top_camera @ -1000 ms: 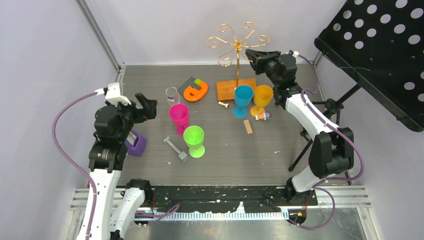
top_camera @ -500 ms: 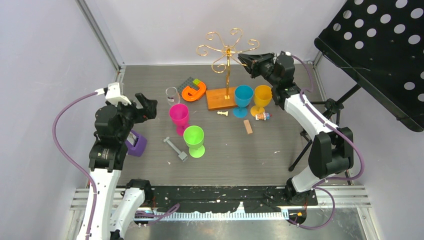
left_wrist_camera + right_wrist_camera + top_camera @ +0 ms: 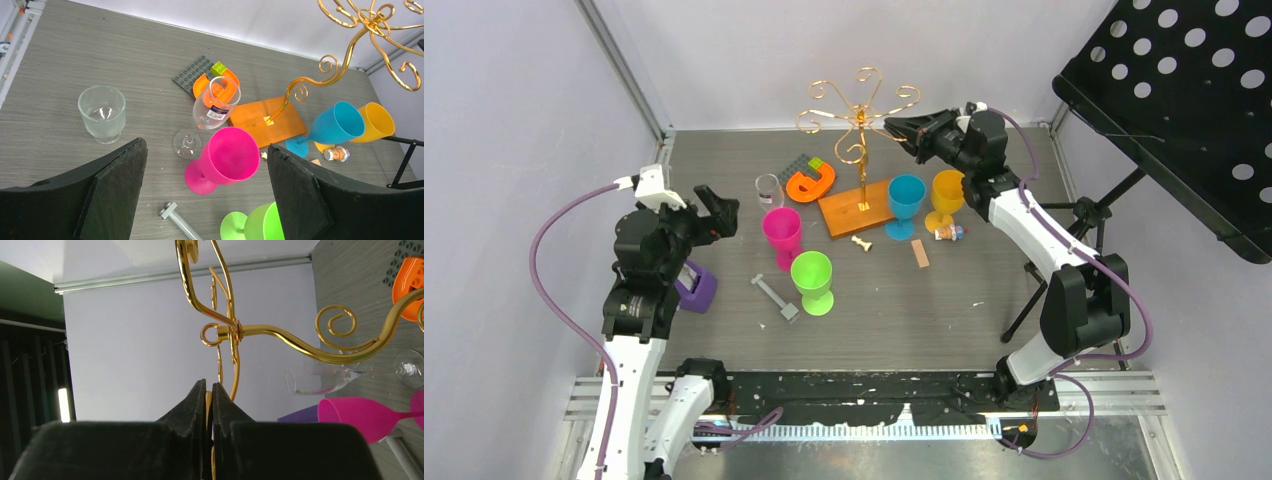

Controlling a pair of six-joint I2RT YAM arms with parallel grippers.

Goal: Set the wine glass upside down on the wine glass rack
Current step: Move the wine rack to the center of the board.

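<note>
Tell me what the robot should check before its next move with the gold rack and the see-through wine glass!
1. The right claw is shut on the gold rack: ok.
2. The rack's wooden base lies flat: ok.
3. Nothing hangs on the rack yet: ok.
4. The left claw is open: ok.
5. The wine glass stands upright, untouched: ok.
6. Room around the wine glass: not ok, the pink cup stands right beside it.
</note>
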